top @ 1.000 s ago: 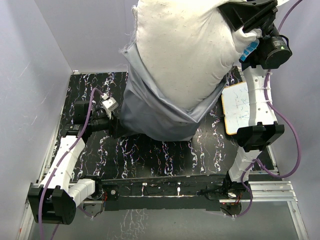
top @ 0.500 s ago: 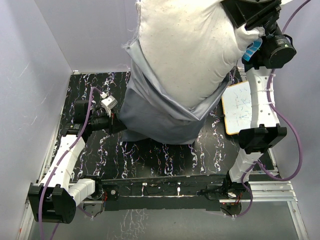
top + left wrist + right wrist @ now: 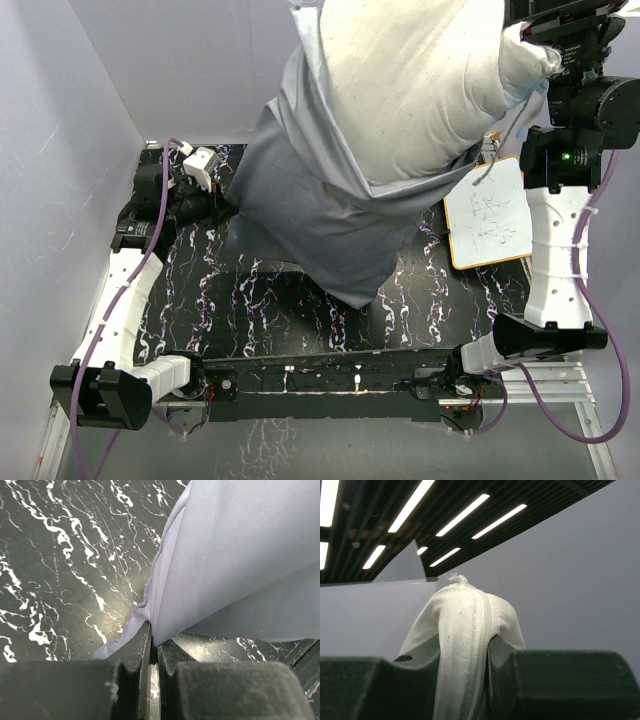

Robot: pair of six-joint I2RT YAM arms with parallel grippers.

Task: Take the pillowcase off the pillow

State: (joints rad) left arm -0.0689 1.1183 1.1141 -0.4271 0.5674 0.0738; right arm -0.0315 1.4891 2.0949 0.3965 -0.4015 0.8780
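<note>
Left wrist view: the left claw (image 3: pixel 154 647) pinches the limp, light pillowcase (image 3: pixel 240 555) by its low edge at bottom centre, well above the worktop (image 3: pixel 60 580), a fair hold though such soft cloth may slip, while the right claw (image 3: pixel 465 660) pinches the plump pillow (image 3: pixel 462 615) by its zippered corner.

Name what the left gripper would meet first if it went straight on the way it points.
The pillowcase pinched in the left gripper; beyond it, probably the table, though depth is unclear.

Top view: above and behind me, looking down on table (image 3: pixel 270 310). Left wrist: close, downward, sharing pillowcase (image 3: pixel 240 555). Right wrist: close, upward, sharing pillow (image 3: pixel 460 630).
</note>
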